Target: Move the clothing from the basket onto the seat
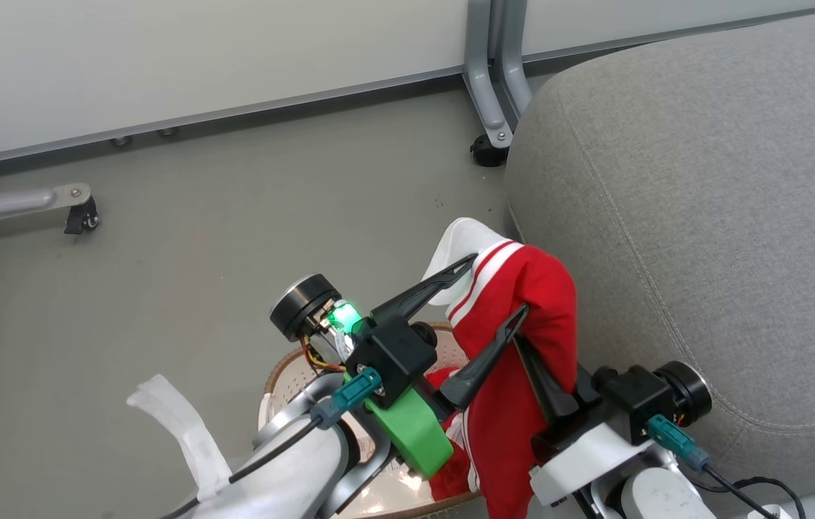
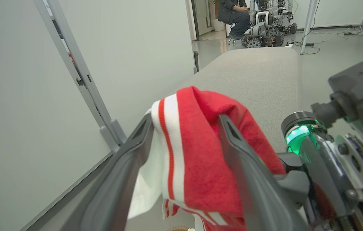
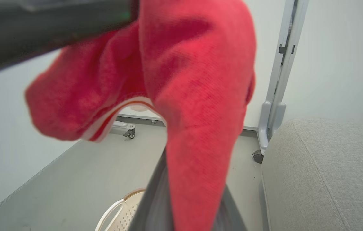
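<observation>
The clothing (image 1: 523,288), a red garment with white stripes, hangs in the air above the basket (image 1: 285,375) and beside the front edge of the grey seat (image 1: 703,216). My right gripper (image 1: 544,386) is shut on its red cloth from below. My left gripper (image 1: 498,283) is open, its two dark fingers (image 2: 136,144) straddling the striped top fold. More red cloth (image 1: 451,472) shows down in the basket, partly hidden by my left wrist. In the right wrist view the clothing (image 3: 197,96) drapes over my right gripper (image 3: 181,192), with the basket's (image 3: 120,208) rim below and the seat (image 3: 323,176) to the right.
A pale partition wall stands behind on grey metal legs with casters (image 1: 488,148) (image 1: 83,216), one close to the seat's corner. Grey floor spreads to the left of the basket. Far beyond the seat (image 2: 252,77), a seated person (image 2: 236,16) and other robots are in view.
</observation>
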